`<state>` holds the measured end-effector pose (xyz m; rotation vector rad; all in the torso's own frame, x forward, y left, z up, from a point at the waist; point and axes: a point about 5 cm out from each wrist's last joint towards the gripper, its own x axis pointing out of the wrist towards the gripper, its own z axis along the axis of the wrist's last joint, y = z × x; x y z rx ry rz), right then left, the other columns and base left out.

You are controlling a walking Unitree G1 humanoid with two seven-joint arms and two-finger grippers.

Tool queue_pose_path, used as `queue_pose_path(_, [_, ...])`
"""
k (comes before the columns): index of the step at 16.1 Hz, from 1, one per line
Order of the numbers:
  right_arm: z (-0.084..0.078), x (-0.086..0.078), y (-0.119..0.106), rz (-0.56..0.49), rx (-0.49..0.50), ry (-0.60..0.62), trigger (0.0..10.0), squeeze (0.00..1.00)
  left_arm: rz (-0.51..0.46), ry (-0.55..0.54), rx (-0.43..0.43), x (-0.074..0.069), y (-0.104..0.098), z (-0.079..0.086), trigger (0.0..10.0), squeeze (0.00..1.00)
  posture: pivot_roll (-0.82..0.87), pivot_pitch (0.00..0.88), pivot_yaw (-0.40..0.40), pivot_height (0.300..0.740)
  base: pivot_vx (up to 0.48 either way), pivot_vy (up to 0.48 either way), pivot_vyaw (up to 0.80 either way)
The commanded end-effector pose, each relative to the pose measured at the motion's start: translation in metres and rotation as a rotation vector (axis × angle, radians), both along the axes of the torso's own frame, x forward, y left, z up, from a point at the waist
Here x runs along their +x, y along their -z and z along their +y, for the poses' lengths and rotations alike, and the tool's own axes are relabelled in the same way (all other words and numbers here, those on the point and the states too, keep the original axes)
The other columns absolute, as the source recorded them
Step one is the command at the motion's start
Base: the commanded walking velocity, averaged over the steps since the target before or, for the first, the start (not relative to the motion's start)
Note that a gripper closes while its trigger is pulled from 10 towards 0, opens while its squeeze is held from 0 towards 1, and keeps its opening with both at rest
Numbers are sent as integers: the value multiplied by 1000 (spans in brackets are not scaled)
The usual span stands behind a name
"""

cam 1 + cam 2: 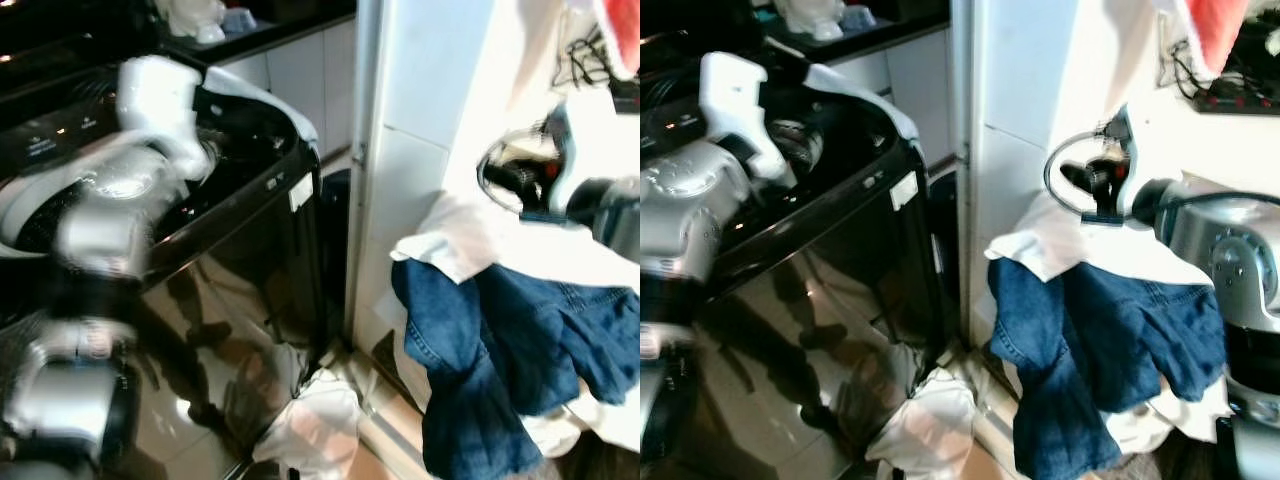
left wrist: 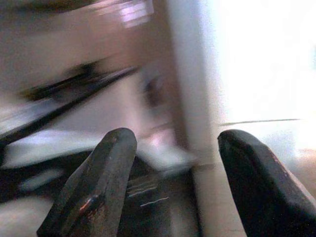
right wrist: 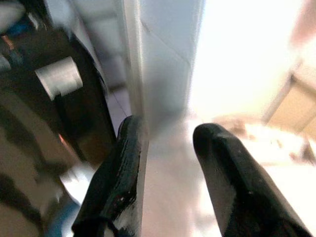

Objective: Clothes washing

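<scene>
Your left gripper (image 2: 173, 182) hangs spread and empty above the black washing machine (image 1: 240, 250). Right of the machine, blue jeans (image 1: 500, 340) await loading; your right gripper (image 3: 165, 173), released, must grasp them.

One black washing machine (image 1: 830, 290), one blue jeans (image 1: 1100, 340), perhaps two white cloths (image 1: 925, 425).

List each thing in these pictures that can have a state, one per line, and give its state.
washing machine: lid up, top opening uncovered, white cloth draped over its far rim.
blue jeans: crumpled, hanging over the edge of the pile on the right.
white cloth: lying on the floor at the machine's front corner.
left gripper: open, holding nothing.
right gripper: open, holding nothing.
</scene>
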<state>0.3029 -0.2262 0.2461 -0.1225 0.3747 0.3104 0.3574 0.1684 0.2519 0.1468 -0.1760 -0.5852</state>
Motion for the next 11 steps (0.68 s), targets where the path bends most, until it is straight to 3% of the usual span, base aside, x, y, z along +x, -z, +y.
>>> queue_pose_path(1, [-8, -2, 8, 39, -21, -9, 10000, 1000, 14, 200, 37, -17, 11, -23, 10000, 0, -40, 0, 64, 740, 0, 0, 0])
queue_pose_path(4, [-23, -7, 23, 110, -81, -25, 10000, 1000, 117, 492, 23, -51, 34, -58, 10000, 0, -35, 0, 66, 740, 0, 0, 0])
queue_pose_path(5, [-21, -9, 23, 109, -87, -46, 10000, 1000, 129, 511, 26, -54, 35, -59, 10000, 0, -35, 0, 66, 740, 0, 0, 0])
queue_pose_path(7, [-1, -24, 18, 122, -77, -225, 10000, 1000, 157, 527, 58, -59, 41, -60, 10000, 0, -27, 0, 64, 740, 0, 0, 0])
queue_pose_path(11, [21, -53, 20, 196, -228, -419, 10000, 1000, 222, 584, 107, -69, 44, -54, 10000, 0, -26, 0, 67, 740, 0, 0, 0])
